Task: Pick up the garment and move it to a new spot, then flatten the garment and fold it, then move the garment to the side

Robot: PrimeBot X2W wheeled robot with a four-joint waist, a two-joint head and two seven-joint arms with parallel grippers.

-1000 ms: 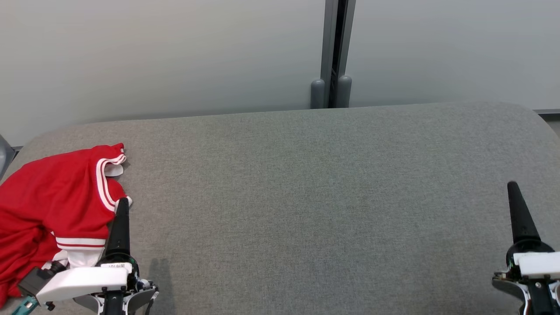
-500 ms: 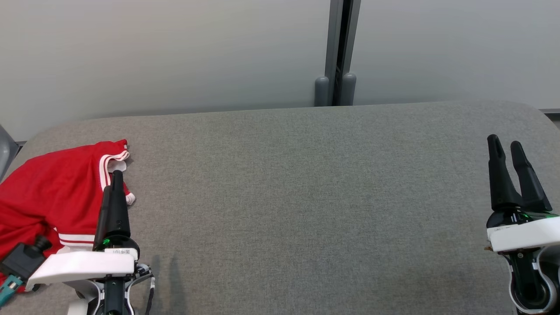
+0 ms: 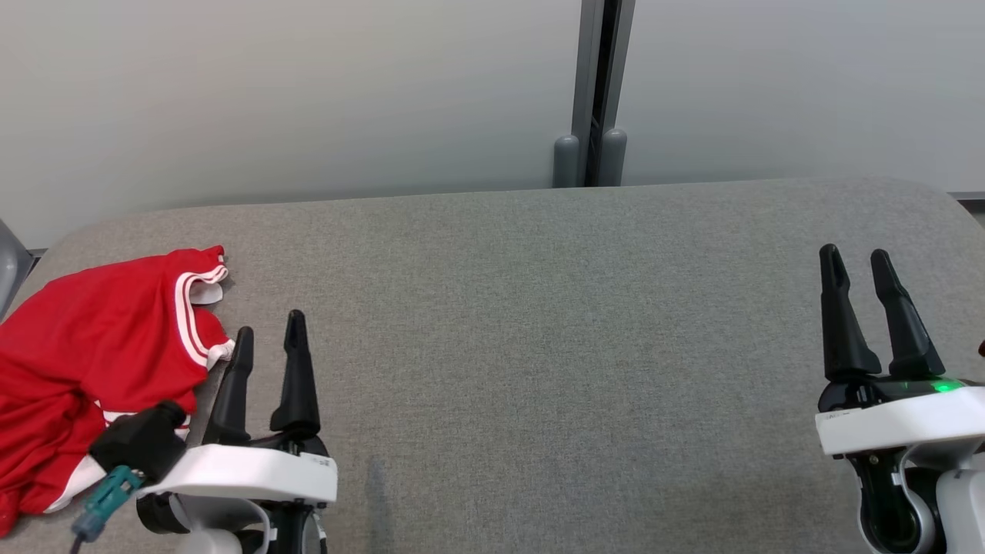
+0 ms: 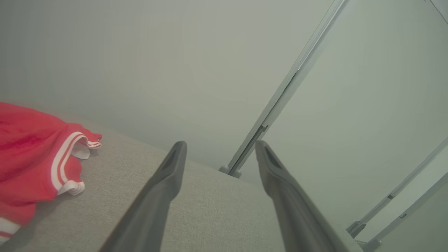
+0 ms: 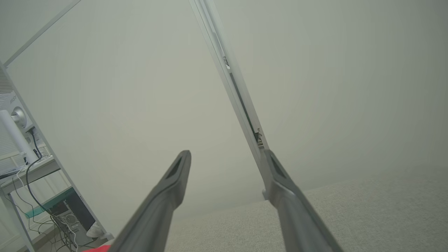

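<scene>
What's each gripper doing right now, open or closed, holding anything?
Left gripper: open, holding nothing, beside the red garment.
Right gripper: open, holding nothing.

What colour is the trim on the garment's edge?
White double stripes on the red garment, clearest in the head view.

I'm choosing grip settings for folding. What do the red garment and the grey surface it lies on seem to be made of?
Red garment: it looks like a thin, soft knit, possibly synthetic sportswear. It slumps in loose creases, has a matte finish and carries white striped trim at its edges.
Grey surface: it looks like padded upholstery in matte woven cloth, with a fine flecked weave and rounded corners.
</scene>
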